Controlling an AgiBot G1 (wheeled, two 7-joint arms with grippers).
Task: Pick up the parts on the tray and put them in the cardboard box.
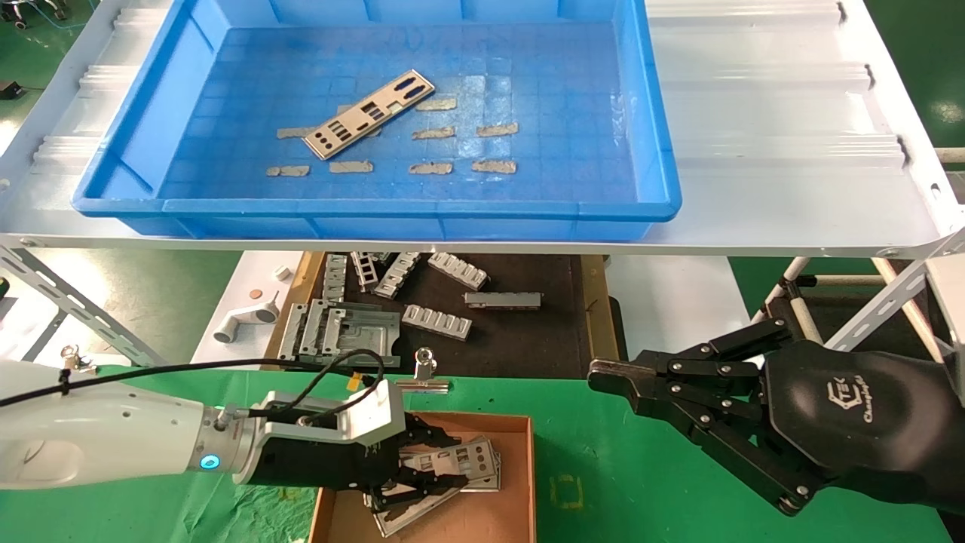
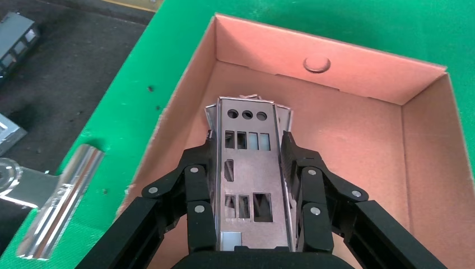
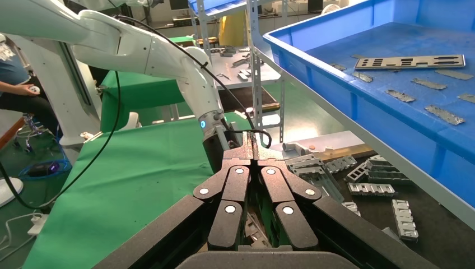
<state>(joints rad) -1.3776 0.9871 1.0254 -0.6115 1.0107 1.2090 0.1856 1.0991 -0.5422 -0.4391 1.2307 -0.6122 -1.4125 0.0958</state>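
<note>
Head view shows the left gripper (image 1: pixel 422 471) pinching a slotted metal plate (image 1: pixel 452 458) over the cardboard box (image 1: pixel 520 452) at 6 o'clock, so release seems next, while the right gripper (image 1: pixel 603 375), pressed together, idles at 4 o'clock and one plate (image 1: pixel 369 115) waits in the blue tray (image 1: pixel 656 151).

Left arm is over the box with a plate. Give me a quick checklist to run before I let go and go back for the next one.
1. Held plate lies between the left pincer fingers, pincer shut on it: ok.
2. Plate is within the walls of the cardboard box, over its floor: ok.
3. Plate resting on the stacked plates below rather than hanging above them: cannot tell.
4. Right pincer shut, parked over the green cloth, clear of the box: ok.
5. A part is left to fetch: one plate on the tray, inside the blue tray: ok.
</note>
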